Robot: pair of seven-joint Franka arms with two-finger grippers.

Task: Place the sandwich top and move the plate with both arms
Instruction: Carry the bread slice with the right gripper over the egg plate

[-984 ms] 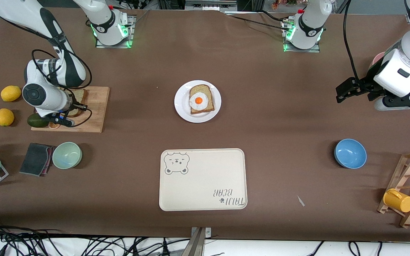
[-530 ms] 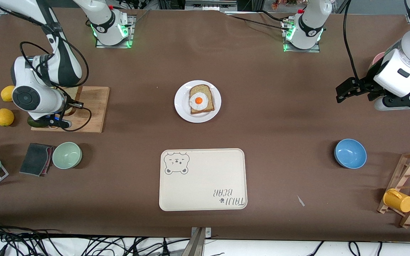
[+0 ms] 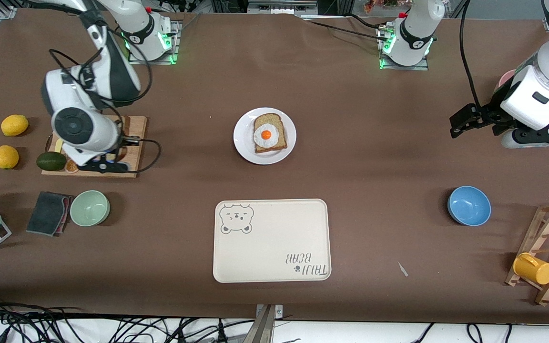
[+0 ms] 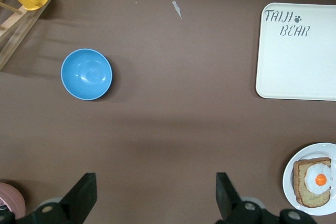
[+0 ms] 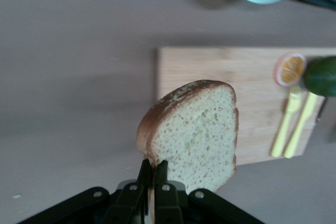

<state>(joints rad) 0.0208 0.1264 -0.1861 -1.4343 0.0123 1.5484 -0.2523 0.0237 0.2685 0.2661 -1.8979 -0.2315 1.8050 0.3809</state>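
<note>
Spanning both camera heights, a brown table (image 3: 374,166) with, largest first, the cream bear tray (image 3: 271,240) nearest the front camera, then a wooden cutting board (image 3: 134,143) at the right arm's end. Farther from the front camera than the tray, the plate (image 3: 243,138) at mid-table, carrying an egg-topped slice (image 3: 269,133). Smaller still, a blue bowl (image 3: 469,205) toward the left arm's end and a green bowl (image 3: 89,207) toward the right arm's end. Up over the cutting board, the right end effector (image 5: 153,174), fingers pinched narrow on the crust edge of the sandwich top (image 5: 195,132), slice hanging clear of the wood in the right wrist view. Waiting over the table edge at its own end, the left end effector (image 4: 155,195), fingers spread wide and holding nothing. Likely next: carrying the slice across to the plate, well apart from here. Risks, judged from the grip: only a thin edge pinch on soft bread, so possibly tearing or swinging loose in transit; landing skewed on the egg if released tilted; nudging the plate off position if lowered too hard, making the later two-arm lift toward the tray harder.
</note>
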